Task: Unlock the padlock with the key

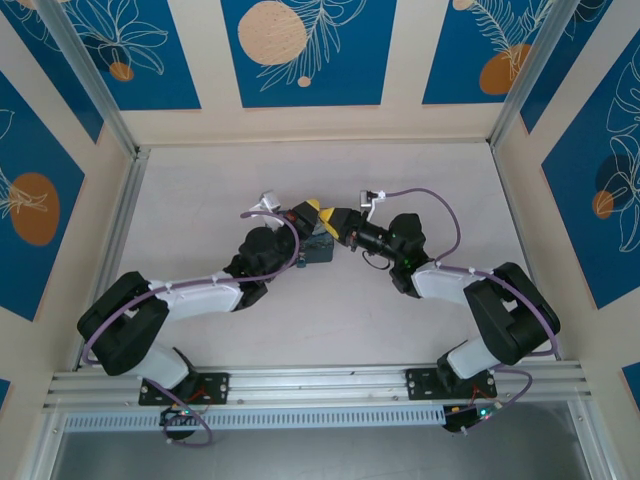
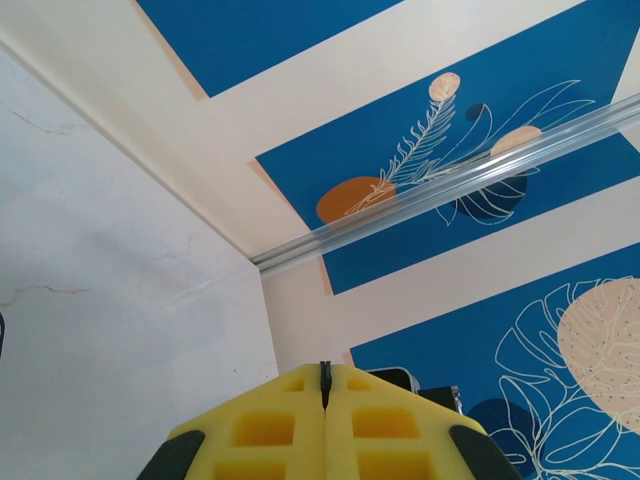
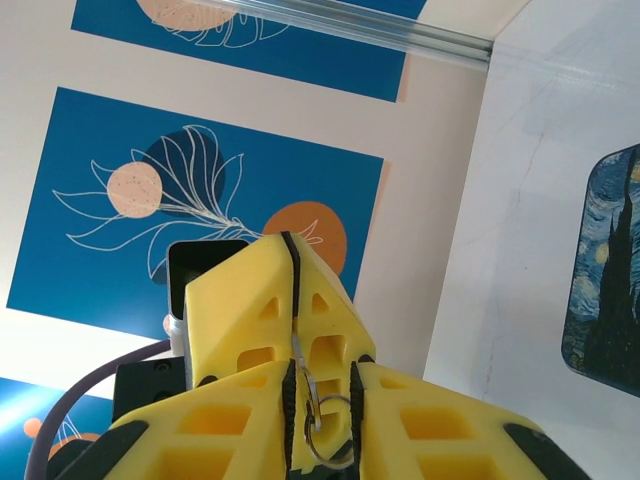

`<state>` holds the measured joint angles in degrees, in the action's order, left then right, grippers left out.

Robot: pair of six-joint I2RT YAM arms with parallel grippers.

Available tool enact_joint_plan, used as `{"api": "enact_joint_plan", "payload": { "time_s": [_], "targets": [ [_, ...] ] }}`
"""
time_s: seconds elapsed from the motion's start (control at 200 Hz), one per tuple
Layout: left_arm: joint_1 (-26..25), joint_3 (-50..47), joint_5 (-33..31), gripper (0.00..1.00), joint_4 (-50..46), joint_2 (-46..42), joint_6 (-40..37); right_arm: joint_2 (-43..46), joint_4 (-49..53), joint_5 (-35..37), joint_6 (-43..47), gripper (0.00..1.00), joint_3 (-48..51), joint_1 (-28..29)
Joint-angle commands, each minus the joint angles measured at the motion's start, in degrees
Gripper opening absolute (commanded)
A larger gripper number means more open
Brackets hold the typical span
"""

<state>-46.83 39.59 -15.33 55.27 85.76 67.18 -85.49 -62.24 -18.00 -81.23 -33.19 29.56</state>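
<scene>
Hiding from view: the padlock [image 3: 320, 425] shows as a silvery loop only. Its body is cut off by the lower edge of the right wrist view, and from above the grippers cover it.
Hard to make out: from above, the fingertips meet in one dark and yellow cluster, and neither the lock nor the key can be picked out there.
Key: the key [image 3: 298, 348] is a thin grey sliver coming out of the seam of the left gripper's fingers and running down to the silvery loop. Whether it is in the keyhole I cannot tell. In the left wrist view only a dark tip [image 2: 323, 380] pokes out between the yellow tips.
Left gripper: the left gripper [image 2: 323, 395] has its fingers pressed together, pinching the key.
Right gripper: the right gripper [image 3: 322, 400] is closed to a narrow gap, with its black pads on either side of the loop.
Meeting point: both grippers are tip to tip over the middle of the desk [image 1: 200, 200].
Tin: a Starry-Night tin [image 1: 320, 248] lies on the desk just under the grippers, partly covered by them; its far side is cut off in the right wrist view.
Surface: the desk is pale and faintly marbled.
Room: cream walls carry blue panels [image 1: 300, 45] with white leaf drawings and orange or peach discs, and aluminium rails [image 1: 320, 385] frame the edges.
</scene>
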Motion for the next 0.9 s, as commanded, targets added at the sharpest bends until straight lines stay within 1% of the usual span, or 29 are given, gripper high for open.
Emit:
{"api": "enact_joint_plan", "payload": {
  "time_s": [0.0, 0.28, 0.4, 0.52, 0.89],
  "targets": [
    [-0.9, 1.2, -0.8, 0.0, 1.4, 0.2, -0.3, -0.6, -1.6, 1.0, 0.1, 0.23, 0.5, 0.3],
    [-0.9, 1.5, -0.8, 0.0, 1.2, 0.5, -0.2, -1.0, -1.4, 0.7, 0.2, 0.22, -0.2, 1.0],
    [-1.0, 1.4, -0.8, 0.0, 1.3, 0.6, -0.2, -1.2, -1.2, 0.6, 0.3, 0.13, -0.5, 1.0],
    [-1.1, 0.8, -1.0, 0.0, 1.3, 0.2, -0.1, -1.2, -0.7, 0.6, 0.4, 0.0, -0.6, 0.8],
    [-1.6, -1.9, -2.0, 0.0, 1.1, -2.0, 0.2, -0.7, 1.5, 1.5, 0.1, 0.0, 0.1, -1.2]
  ]
}}
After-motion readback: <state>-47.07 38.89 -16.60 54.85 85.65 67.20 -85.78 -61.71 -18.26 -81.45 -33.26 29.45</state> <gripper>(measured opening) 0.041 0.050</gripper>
